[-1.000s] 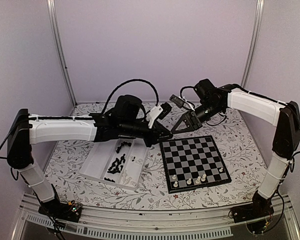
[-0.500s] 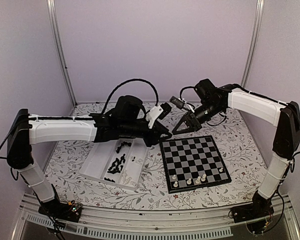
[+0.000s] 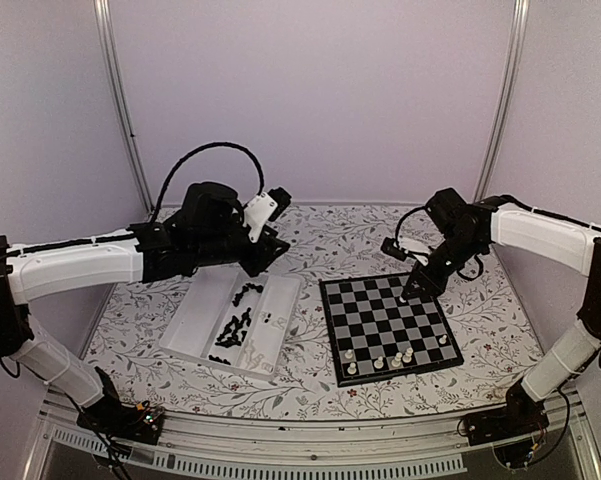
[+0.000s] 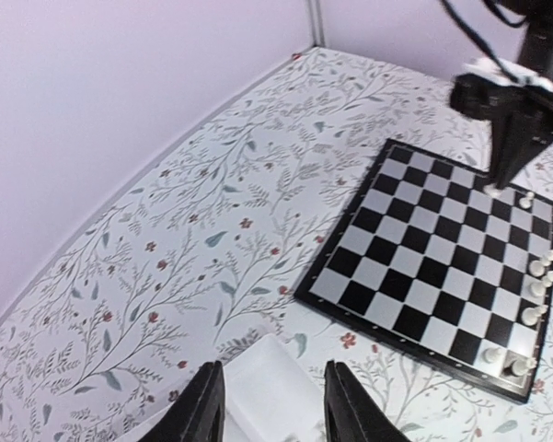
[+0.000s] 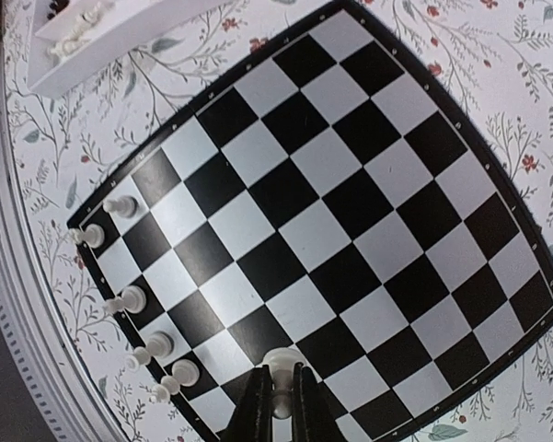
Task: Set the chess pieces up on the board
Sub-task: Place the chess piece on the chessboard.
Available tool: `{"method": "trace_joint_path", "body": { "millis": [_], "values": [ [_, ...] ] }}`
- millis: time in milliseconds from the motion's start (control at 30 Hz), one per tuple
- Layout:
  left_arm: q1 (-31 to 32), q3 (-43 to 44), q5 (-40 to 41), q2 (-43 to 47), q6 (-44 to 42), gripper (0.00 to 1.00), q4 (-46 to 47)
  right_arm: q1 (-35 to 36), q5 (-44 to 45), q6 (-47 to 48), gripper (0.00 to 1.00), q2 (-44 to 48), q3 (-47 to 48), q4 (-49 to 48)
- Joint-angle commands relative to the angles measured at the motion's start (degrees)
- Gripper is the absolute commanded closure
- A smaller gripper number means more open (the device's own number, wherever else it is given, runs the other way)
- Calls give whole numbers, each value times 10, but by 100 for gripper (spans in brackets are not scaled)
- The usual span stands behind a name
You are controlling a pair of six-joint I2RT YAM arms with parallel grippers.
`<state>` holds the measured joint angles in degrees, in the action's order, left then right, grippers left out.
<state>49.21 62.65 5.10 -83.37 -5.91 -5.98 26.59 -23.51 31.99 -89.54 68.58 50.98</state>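
**Right arm holds 1 white figure over the board; left arm hangs open above the tray**

The right arm reaches in from the right side. Its white forearm runs to the left and its wrist bends down, so the right gripper (image 3: pixel 414 291) slants down at the far right part of the flat square chessboard (image 3: pixel 385 318) of black and light-grey checks. Its 2 fingers are clenched on 1 small white chess figure (image 5: pixel 278 361). I cannot tell if this figure touches the square under it.

The left arm stretches across from the left, with its black wrist over the far end of the white rectangular plastic tray (image 3: pixel 192 322). The left gripper (image 4: pixel 274 410) has its 2 fingers apart, and nothing is between them.

A few other white figures (image 3: pixel 380 360) stand along the near edge of the chessboard. Many black figures (image 3: pixel 238 322) lie inside the tray, just left of the chessboard.

The table wears a white cover with grey leaves and small red flowers (image 3: pixel 330 235). The walls (image 3: pixel 310 90) are plain pale lilac, with a metal pole (image 3: pixel 120 100) in each far corner.
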Motion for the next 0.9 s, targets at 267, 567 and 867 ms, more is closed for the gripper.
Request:
{"method": "trace_joint_path", "body": {
  "millis": [267, 567, 867],
  "values": [
    [-54, -13, 57, 9, 6, 58, -33, 27, 142, 69, 99, 40, -141, -13],
    [-54, -17, 54, 4, 11, 58, -33, 36, 175, 74, 99, 24, -169, -15],
    [-54, -19, 51, -1, 13, 58, -32, 38, 169, 73, 98, 19, -174, -14]
  ]
}}
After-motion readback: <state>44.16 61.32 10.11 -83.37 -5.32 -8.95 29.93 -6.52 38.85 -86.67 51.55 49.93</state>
